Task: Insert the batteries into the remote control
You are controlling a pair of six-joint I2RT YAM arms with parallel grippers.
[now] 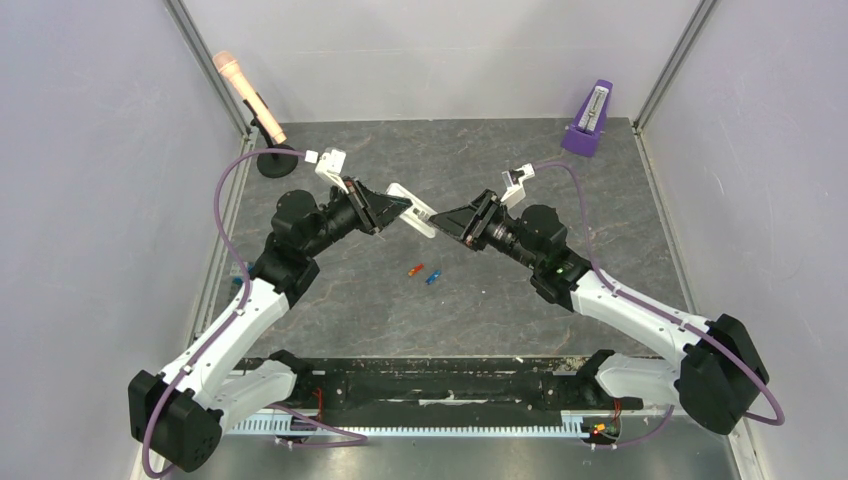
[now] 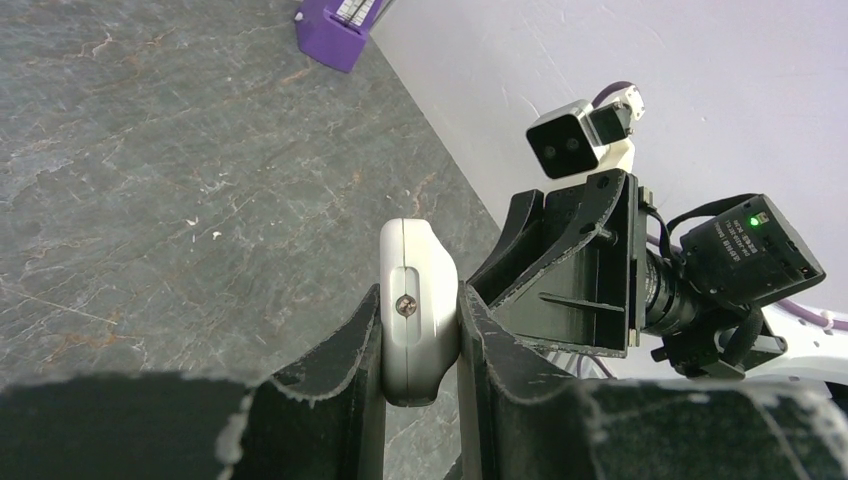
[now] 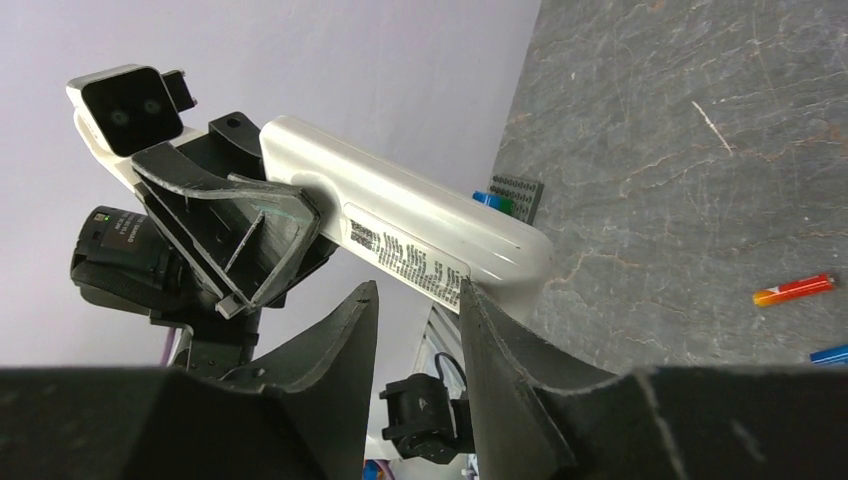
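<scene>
My left gripper (image 1: pixel 400 205) is shut on one end of the white remote control (image 1: pixel 412 212) and holds it above the table's middle. In the left wrist view the remote (image 2: pixel 418 300) stands edge-on between my left fingers (image 2: pixel 345 370). My right gripper (image 1: pixel 445 220) is open at the remote's other end. In the right wrist view its tips (image 3: pixel 418 292) sit just below the remote's labelled back (image 3: pixel 400 225), with nothing between them. The red-orange battery (image 1: pixel 412 269) and the blue battery (image 1: pixel 433 277) lie side by side on the table, and both also show in the right wrist view (image 3: pixel 793 290) (image 3: pixel 828 353).
A purple metronome (image 1: pixel 590 120) stands at the back right corner. A microphone (image 1: pixel 248 95) on a round black stand (image 1: pixel 277 162) is at the back left. A small dark studded plate (image 3: pixel 510 195) lies at the table's left edge. Walls close in three sides.
</scene>
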